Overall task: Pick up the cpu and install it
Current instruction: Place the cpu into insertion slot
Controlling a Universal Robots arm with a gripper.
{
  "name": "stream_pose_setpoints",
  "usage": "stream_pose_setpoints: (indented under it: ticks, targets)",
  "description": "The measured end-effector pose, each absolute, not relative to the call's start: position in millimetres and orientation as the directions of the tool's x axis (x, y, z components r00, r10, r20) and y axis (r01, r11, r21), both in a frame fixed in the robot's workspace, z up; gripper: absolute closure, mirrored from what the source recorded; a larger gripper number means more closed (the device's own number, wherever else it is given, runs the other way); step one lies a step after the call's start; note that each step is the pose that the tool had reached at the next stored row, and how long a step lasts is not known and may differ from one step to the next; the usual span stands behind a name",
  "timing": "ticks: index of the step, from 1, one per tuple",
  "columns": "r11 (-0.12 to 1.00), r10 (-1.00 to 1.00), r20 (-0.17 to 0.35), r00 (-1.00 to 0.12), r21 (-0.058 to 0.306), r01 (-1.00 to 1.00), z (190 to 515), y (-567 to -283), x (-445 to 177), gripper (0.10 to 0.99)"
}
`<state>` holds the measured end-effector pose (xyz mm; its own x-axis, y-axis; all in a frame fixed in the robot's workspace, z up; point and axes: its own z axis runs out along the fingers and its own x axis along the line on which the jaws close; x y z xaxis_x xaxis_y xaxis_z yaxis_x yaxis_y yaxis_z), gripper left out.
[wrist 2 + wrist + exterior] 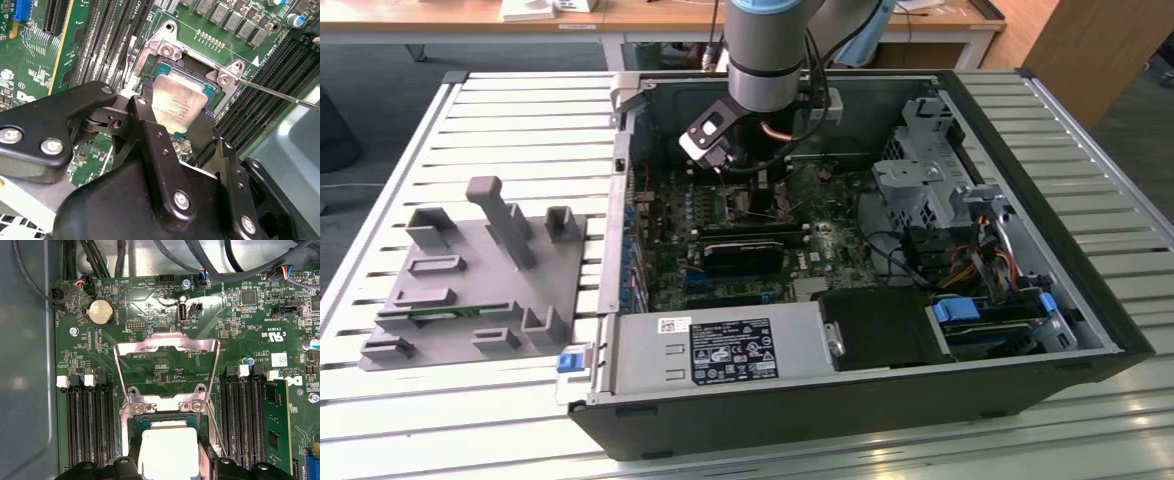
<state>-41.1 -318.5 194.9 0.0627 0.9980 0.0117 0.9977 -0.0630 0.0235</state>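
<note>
In the exterior view the robot arm (767,50) reaches down into an open computer case (1067,330) lying on a slatted table (520,100). The gripper (754,200) hangs low over the motherboard (674,270). From this side I cannot tell how the jaws stand. A grey fixture tray (467,290) sits outside the case, well apart from the jaws.

In the second wrist view the two black fingers (145,117) stand only as far apart as the cpu (178,100) is wide. They press against its opposite edges, so the chip is gripped between them. It is directly over the open socket (167,50). I cannot tell whether it is seated or just above. A thin metal lever (280,95) runs off beside the jaws, and empty memory slots (107,35) lie beyond them.

In the first wrist view the cpu (169,452) glares pale between the fingertips. The load plate (167,342) is flipped open just ahead of the jaws. Memory slots flank them, an installed memory stick (274,430) lies farther to one side, and a coin cell (101,311) sits far ahead.
</note>
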Motion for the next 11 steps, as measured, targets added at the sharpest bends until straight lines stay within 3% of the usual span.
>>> stream_pose_setpoints:
  ticks: [3, 4, 11]
  targets:
    - [-0.063, 0.998, 0.012, 0.063, 0.024, 0.998, 194.6, -318.3, -41.0, 0.545]
    - [-0.063, 0.998, 0.012, 0.063, 0.024, 0.998, 194.6, -318.4, -41.1, 0.486]
    - [-0.063, 0.998, 0.012, 0.063, 0.024, 0.998, 201.3, -318.4, -41.1, 0.486]
